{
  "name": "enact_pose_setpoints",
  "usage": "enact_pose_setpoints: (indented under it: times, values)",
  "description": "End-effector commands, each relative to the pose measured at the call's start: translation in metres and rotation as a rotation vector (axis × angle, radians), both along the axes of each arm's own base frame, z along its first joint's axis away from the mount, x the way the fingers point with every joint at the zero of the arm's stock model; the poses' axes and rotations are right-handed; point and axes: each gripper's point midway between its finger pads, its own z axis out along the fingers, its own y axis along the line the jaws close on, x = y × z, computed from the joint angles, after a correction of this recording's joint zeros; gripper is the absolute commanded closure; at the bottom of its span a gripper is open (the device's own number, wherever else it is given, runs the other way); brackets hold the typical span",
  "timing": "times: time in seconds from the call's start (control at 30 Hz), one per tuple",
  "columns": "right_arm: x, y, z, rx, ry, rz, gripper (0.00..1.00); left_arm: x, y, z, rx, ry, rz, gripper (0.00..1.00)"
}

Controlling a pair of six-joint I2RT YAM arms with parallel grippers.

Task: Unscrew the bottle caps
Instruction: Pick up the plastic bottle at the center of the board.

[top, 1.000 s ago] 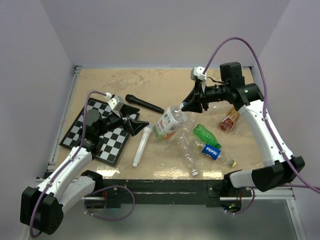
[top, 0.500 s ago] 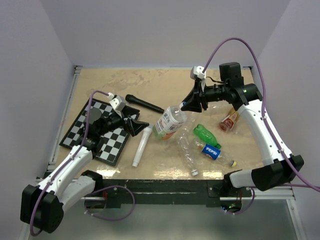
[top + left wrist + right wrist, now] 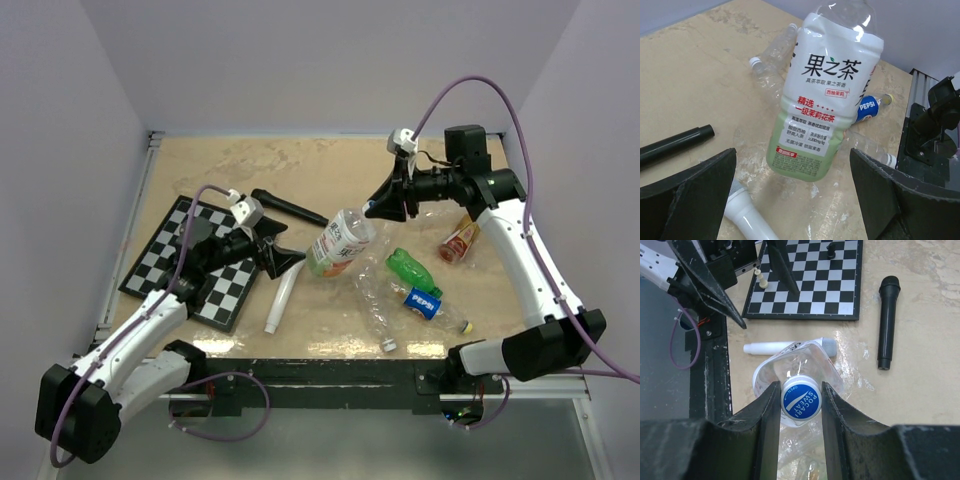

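Note:
A drink bottle with a green and white label (image 3: 340, 243) leans with its neck raised. My right gripper (image 3: 375, 208) is shut on its blue cap (image 3: 800, 399), one finger on each side. My left gripper (image 3: 290, 255) is open and empty, just left of the bottle's base; in the left wrist view the bottle (image 3: 825, 100) stands between and beyond the open fingers. A clear bottle (image 3: 375, 310) with a white cap (image 3: 389, 346) lies near the front. A Pepsi bottle (image 3: 425, 302) and a green bottle (image 3: 408, 268) lie to its right.
A chessboard (image 3: 170, 262) with a few pieces lies at the left under my left arm. A black microphone (image 3: 290, 207) lies behind the bottle. A white microphone (image 3: 281, 295) lies by my left gripper. An orange-labelled bottle (image 3: 459, 240) lies at the right.
My left gripper has moved only slightly right, still close to the bottle's base. My right gripper stays shut on the blue cap and has barely shifted.

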Motion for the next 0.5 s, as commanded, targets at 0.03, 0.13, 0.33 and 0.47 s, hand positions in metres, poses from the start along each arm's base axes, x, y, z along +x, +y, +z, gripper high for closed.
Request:
enact_pose_setpoints:
  times: [0.03,0.13,0.33,0.47]
  values:
    - [0.002,0.001,0.01,0.057,0.008,0.012,1.0,0.001,-0.013,0.018,0.025,-0.105,-0.037,0.0]
    - [0.003,0.001,0.01,0.067,0.025,0.011,1.0,-0.002,-0.027,0.015,0.045,-0.111,-0.08,0.0]
    - [0.003,0.002,0.008,0.083,0.048,0.015,1.0,0.002,-0.056,0.015,0.117,-0.151,-0.109,0.0]
    - [0.002,0.002,0.008,0.085,0.048,0.02,1.0,0.01,-0.065,0.013,0.178,-0.181,-0.104,0.0]
